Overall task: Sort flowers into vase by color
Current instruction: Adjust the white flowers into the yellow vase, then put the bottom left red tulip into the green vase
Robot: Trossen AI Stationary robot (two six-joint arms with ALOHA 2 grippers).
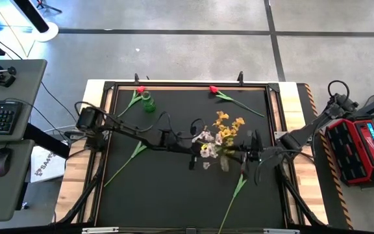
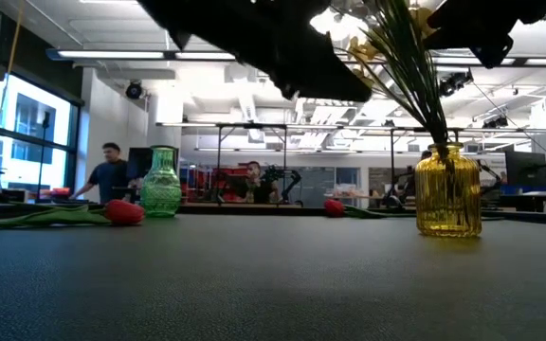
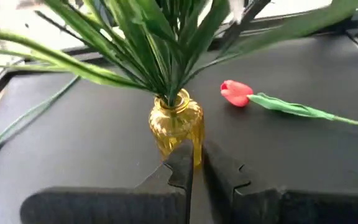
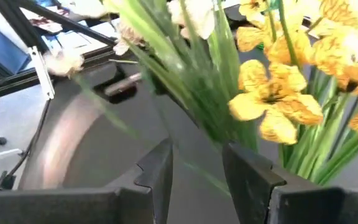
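Note:
A yellow glass vase (image 2: 448,194) (image 3: 176,124) stands right of the mat's centre. It holds the yellow spray (image 1: 229,125) and the white-pink spray (image 1: 206,139) by their stems. My left gripper (image 3: 196,158) (image 1: 197,156) hovers shut just left of the vase. My right gripper (image 4: 194,162) (image 1: 250,156) is open just right of it, level with the leaves. A green vase (image 1: 148,103) (image 2: 160,185) stands far left. Two red tulips (image 1: 140,90) (image 1: 214,90) lie flat by the far edge. Another tulip (image 3: 235,93) lies near the yellow vase.
A long green stem (image 1: 123,166) lies on the mat under my left arm, and another stem (image 1: 234,195) runs toward the near edge. The mat has a raised black frame (image 1: 109,84). People sit at desks beyond the table's far edge in the low view.

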